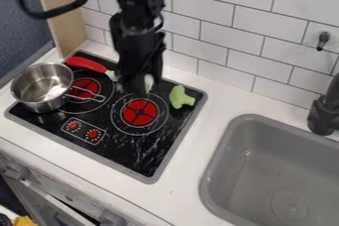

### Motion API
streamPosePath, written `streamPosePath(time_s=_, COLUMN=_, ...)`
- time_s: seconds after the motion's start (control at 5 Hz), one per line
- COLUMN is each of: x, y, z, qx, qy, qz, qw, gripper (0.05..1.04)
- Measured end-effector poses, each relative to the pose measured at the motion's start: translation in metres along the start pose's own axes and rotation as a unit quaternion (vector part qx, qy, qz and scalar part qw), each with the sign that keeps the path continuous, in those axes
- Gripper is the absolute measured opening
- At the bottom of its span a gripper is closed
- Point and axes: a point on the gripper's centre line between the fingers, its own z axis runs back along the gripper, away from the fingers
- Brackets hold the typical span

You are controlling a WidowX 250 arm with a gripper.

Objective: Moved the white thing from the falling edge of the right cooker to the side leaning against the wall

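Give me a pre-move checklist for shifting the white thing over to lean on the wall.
1. Hand over the stove: ok, it hangs over the back part.
2. White thing at the hand: ok, it shows right at the hand's lower end.
3. White thing firmly gripped: cannot tell, the dark hand partly hides it.
4. White thing leaning on the wall: not yet, it is over the stove, away from the wall.
5. Green toy clear of the hand: ok, a gap shows between them.
6. Pot clear of the hand: ok, it sits well to the picture's left.
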Motion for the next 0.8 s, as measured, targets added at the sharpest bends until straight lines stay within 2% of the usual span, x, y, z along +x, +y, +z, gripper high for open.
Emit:
streamPosePath(time_s=0.2, x=0.008, y=-0.025, z=-0.011, qx=0.014, qy=-0.003, qz=-0.049, qw=0.9987, gripper=0.557)
streamPosePath(time_s=0.4, x=0.009, y=-0.039, z=-0.03, qx=0.024, qy=0.004, qz=-0.118, qw=0.9928, gripper=0.557)
streamPosePath(time_s=0.6, x=0.01, y=-0.047, z=-0.045, qx=0.011, qy=0.0, qz=-0.169, qw=0.9856, gripper=0.557)
streamPosePath(time_s=0.8, x=0.009, y=-0.05, z=-0.054, qx=0.011, qy=0.004, qz=-0.189, qw=0.9818, gripper=0.557)
